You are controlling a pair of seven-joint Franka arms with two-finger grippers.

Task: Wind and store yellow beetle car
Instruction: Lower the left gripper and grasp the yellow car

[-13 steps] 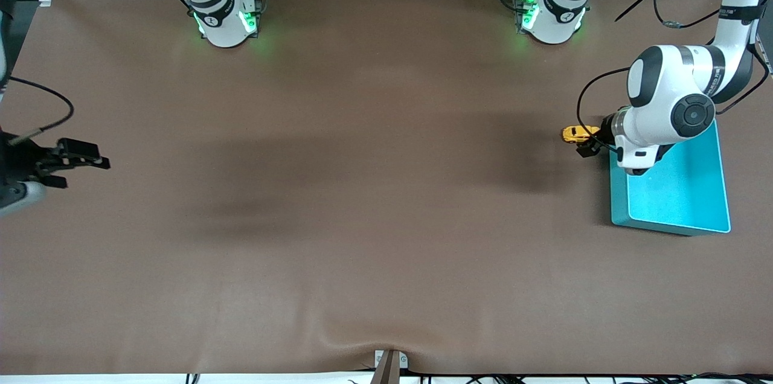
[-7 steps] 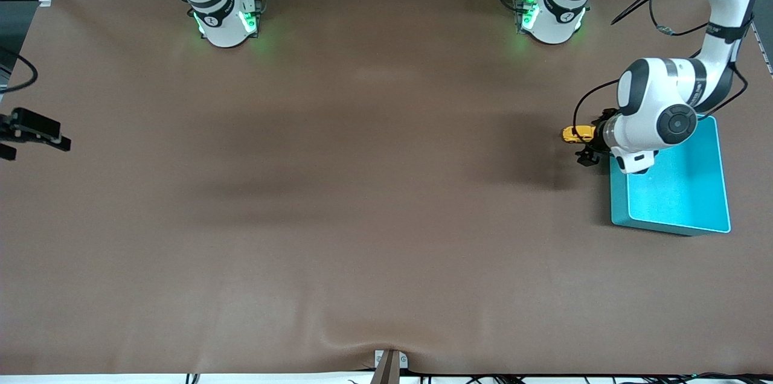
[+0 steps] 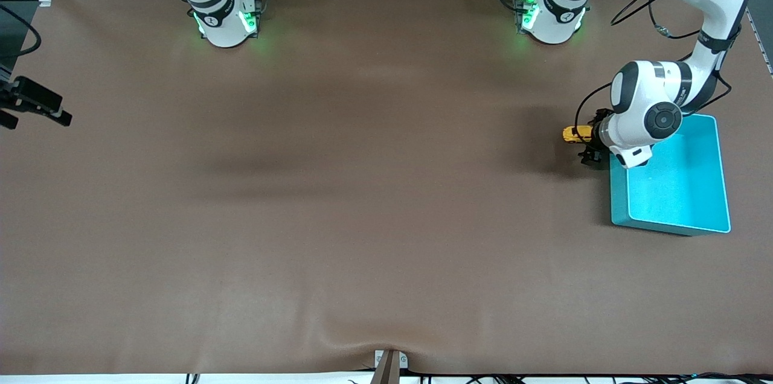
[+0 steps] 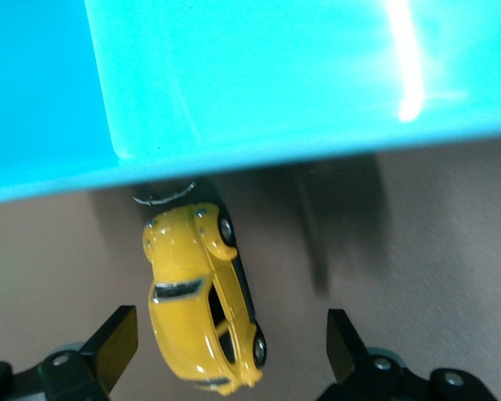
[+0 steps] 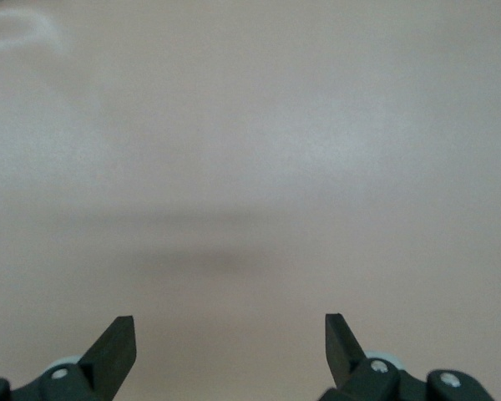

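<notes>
Here, one yellow beetle car (image 4: 202, 299), one teal bin (image 3: 676, 191), two grippers. Car: glossy yellow, rounded body, dark windows, small black wheels; upright on the brown table (image 3: 362, 221), just beside the bin's wall at the left arm's end. Left gripper (image 4: 230, 351) low over the car, fingers spread wide on either side, not touching. Right gripper (image 5: 230, 347) waiting over bare table at the right arm's end, fingers apart, holding nothing.

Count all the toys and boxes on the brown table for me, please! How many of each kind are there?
Tiny glossy yellow beetle-shaped toy car: 1
Teal plastic rectangular bin: 1
Total: 2 things on the table, the car right beside the bin.
</notes>
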